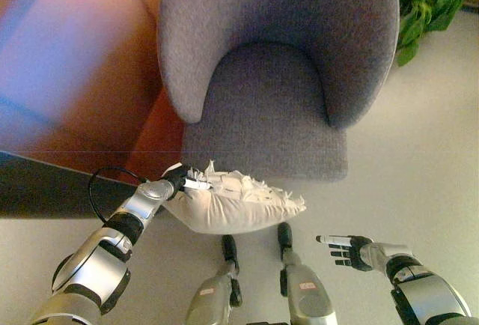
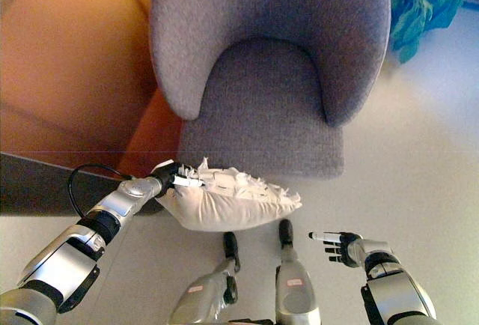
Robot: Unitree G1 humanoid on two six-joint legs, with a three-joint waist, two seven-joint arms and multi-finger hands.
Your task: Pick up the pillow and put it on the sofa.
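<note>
A cream pillow [image 1: 228, 209] with a ruffled white top hangs just in front of the grey sofa chair [image 1: 273, 78], below its seat edge. My left hand [image 1: 178, 179] is shut on the pillow's left corner and holds it up. My right hand [image 1: 346, 248] is open at the lower right, fingers straight and pointing left, a short way from the pillow's right end and not touching it. The chair's seat [image 1: 266, 108] is bare.
A green leafy plant [image 1: 426, 3] stands at the top right beside the chair. Pale floor [image 1: 419, 160] spreads to the right of the chair. A dark strip runs along the left.
</note>
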